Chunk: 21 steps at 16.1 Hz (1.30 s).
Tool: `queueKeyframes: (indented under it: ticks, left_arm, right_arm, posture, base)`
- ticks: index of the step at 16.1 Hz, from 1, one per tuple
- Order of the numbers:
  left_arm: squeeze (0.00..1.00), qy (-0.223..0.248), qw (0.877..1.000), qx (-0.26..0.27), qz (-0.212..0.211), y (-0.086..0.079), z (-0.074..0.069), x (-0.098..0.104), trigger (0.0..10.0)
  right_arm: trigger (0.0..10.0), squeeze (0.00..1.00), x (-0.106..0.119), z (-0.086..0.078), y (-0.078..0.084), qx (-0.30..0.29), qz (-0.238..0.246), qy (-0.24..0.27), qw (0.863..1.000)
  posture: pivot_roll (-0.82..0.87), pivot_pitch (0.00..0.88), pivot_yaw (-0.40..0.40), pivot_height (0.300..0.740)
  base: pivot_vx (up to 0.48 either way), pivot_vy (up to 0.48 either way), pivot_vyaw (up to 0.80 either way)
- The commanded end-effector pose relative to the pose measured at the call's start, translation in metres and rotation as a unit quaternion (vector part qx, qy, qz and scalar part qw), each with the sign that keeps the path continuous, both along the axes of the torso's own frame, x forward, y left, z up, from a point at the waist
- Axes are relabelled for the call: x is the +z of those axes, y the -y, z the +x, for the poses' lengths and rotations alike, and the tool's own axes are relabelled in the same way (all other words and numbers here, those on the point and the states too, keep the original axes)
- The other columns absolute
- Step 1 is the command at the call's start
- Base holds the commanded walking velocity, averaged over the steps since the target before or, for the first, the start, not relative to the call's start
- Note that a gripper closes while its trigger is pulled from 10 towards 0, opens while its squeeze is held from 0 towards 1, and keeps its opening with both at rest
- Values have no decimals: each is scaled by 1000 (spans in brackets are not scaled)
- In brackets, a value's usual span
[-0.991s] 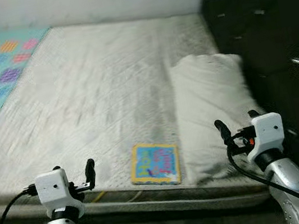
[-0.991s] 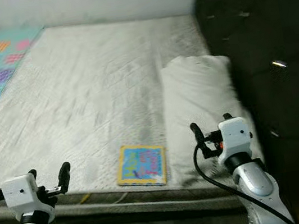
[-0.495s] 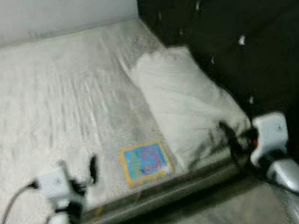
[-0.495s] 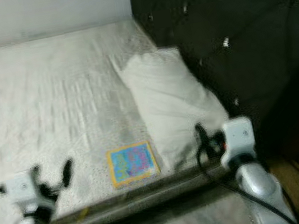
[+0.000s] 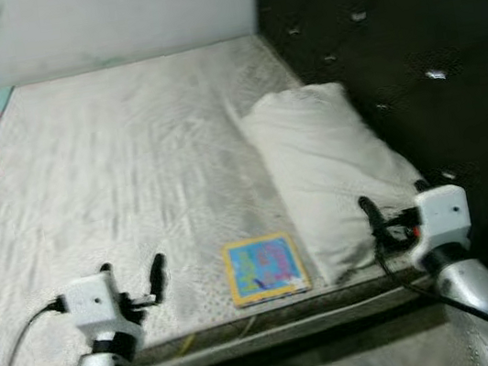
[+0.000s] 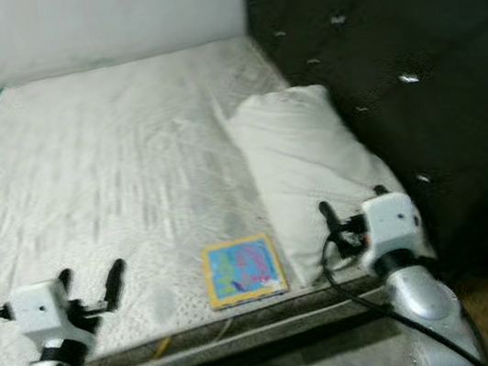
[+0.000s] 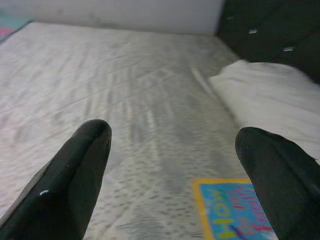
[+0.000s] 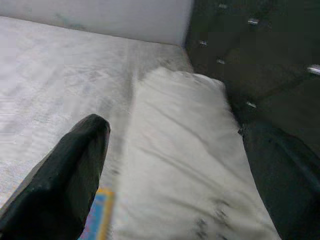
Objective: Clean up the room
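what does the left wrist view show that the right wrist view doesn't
The left wrist view alone gives the colourful book's cover with its yellow border and pink lettering, lying flat near the mattress's front edge, framed by the open left pincer.

The right wrist view alone gives the dark tufted headboard at length with its shiny buttons, and the white pillow lengthwise along it, past the open right pincer.

Both share the pale quilted mattress, the light wall behind it, the pillow and a part of the book.
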<state>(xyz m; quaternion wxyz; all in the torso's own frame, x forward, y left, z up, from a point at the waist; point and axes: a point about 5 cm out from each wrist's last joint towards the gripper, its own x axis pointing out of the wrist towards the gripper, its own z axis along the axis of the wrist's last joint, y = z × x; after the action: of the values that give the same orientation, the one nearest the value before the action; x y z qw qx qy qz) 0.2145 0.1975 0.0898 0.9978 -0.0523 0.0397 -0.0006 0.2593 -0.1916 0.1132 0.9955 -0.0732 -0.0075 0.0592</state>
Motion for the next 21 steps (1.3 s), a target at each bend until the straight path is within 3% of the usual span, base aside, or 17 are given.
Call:
queueKeyframes:
  ticks: [1, 8, 13, 16, 21]
  left_arm:
    - [0, 3, 1000, -4, 0, 2, 1, 1, 10000]
    - [0, -23, 999, 23, -6, 0, 1, -5, 10000]
    - [0, -24, 1000, 18, -6, 0, 2, -4, 10000]
    - [0, -26, 999, 19, -7, 0, 3, -5, 10000]
    - [0, -29, 999, 25, -7, 0, 3, -5, 10000]
  right_arm:
    - [10000, 0, -1, -2, 5, -7, -8, -2, 1000]
    - [10000, 0, -3, -3, 5, -7, -5, -5, 1000]
    - [10000, 0, -3, -3, 4, -5, -12, -3, 1000]
    - [10000, 0, -3, -1, 3, -9, 12, -2, 1000]
    - [10000, 0, -1, 2, -1, -1, -7, 4, 1000]
  posture:
    - [-167, 88, 4, 740]
    - [-165, 93, 2, 740]
    - [-164, 96, 5, 740]
    - [-165, 98, 7, 740]
    - [-163, 102, 4, 740]
  base:
    - [424, 0, 0]
    - [86, 0, 0]
    - [0, 462, 0]
    - [0, 480, 0]
    - [0, 480, 0]
